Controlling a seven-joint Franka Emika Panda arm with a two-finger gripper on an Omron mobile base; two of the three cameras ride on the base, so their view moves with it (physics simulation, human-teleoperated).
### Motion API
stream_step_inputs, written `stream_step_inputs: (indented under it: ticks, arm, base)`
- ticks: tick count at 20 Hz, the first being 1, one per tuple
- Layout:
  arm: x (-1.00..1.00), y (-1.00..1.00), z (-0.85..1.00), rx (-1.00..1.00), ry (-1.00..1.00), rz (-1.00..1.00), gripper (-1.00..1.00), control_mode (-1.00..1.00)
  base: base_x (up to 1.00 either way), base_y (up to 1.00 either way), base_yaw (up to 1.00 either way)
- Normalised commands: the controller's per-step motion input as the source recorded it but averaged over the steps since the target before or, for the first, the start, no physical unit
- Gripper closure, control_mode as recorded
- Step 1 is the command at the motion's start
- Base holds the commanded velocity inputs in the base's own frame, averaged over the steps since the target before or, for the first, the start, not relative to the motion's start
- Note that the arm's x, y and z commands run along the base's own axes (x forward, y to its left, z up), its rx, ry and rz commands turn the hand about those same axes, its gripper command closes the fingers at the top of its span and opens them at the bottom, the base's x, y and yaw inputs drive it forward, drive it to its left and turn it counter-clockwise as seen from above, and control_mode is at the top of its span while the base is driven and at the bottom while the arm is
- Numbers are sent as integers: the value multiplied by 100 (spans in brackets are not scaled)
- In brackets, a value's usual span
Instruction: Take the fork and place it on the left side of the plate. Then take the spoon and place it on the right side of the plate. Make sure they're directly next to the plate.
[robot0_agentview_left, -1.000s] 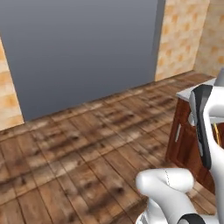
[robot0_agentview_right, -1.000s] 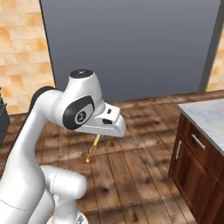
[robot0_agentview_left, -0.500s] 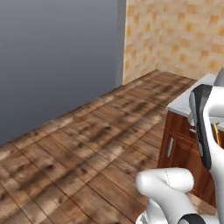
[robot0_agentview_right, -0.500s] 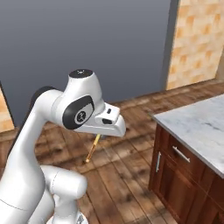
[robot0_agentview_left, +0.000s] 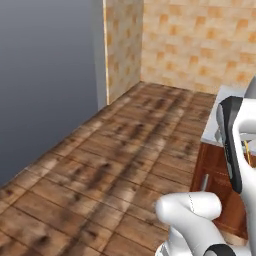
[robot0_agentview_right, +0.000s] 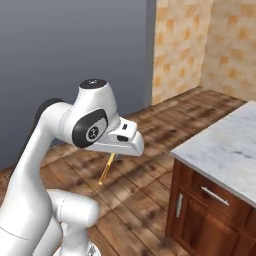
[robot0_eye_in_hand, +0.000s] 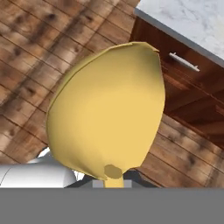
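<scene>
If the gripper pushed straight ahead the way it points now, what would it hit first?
Probably the wooden floor. The gripper, shut on the spoon, aims down past it; the floor lies behind the spoon's bowl, with the cabinet off to one side. Depth is unclear.

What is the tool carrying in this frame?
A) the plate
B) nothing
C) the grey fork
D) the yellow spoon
D: the yellow spoon has its bowl looming just ahead of the shut tool in the hand view, above the wooden floor.
</scene>
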Motion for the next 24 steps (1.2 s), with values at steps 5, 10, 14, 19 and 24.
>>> stream_step_inputs:
  ticks: [5,10,14,19,24]
  arm:
    - [0,0,0,0,0,0,100,100]
    - [0,0,0,0,0,0,100,100]
    - [0,0,0,0,0,0,100,100]
    - [0,0,0,0,0,0,100,100]
    - [0,0,0,0,0,0,100,100]
  base:
    - [100,67,-42]
    - [100,67,-42]
    - [100,69,-43]
    - [100,69,-43]
    - [100,68,-43]
